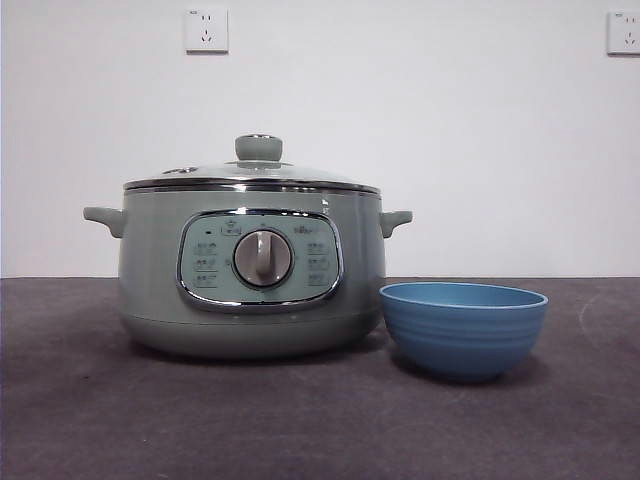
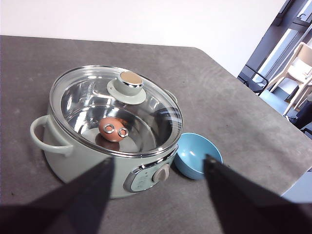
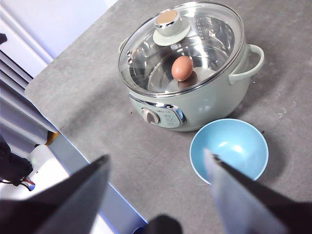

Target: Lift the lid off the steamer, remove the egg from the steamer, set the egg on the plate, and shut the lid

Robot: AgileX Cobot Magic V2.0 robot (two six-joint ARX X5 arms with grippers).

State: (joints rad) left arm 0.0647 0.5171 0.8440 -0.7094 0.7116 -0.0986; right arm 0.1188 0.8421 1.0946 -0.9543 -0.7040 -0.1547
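Both grippers are hanging high above the table, well clear of everything: the left gripper [image 2: 158,165] is holding its jaws spread wide with nothing between them, looking down over the steamer [image 2: 92,165] from the control-panel side, and the right gripper [image 3: 158,163] is doing the same, jaws wide apart and empty, hovering on the plate's side of the steamer. Neither one is showing in the front view. The steamer [image 1: 250,300] is sitting on the dark table [image 1: 90,420] with its dial facing the front camera, and the lid [image 1: 250,180] is resting squarely on its rim, knob upright in the middle. Through the glass lid [image 3: 204,34] the egg [image 3: 182,67] is showing, lying on the shiny metal floor inside the steamer [image 3: 204,105], near the centre; the left wrist view is catching the egg [image 2: 113,129] too, under the lid [image 2: 87,92], partly crossed by the lid's two small vent fittings. The plate [image 1: 462,328] is standing just beside the steamer at its panel end, close to the steamer's base; whether the two are touching cannot be told. The plate [image 3: 229,148] is lying open and holding nothing, and it is showing again in the left wrist view [image 2: 197,156], tucked right next to the steamer's dial.
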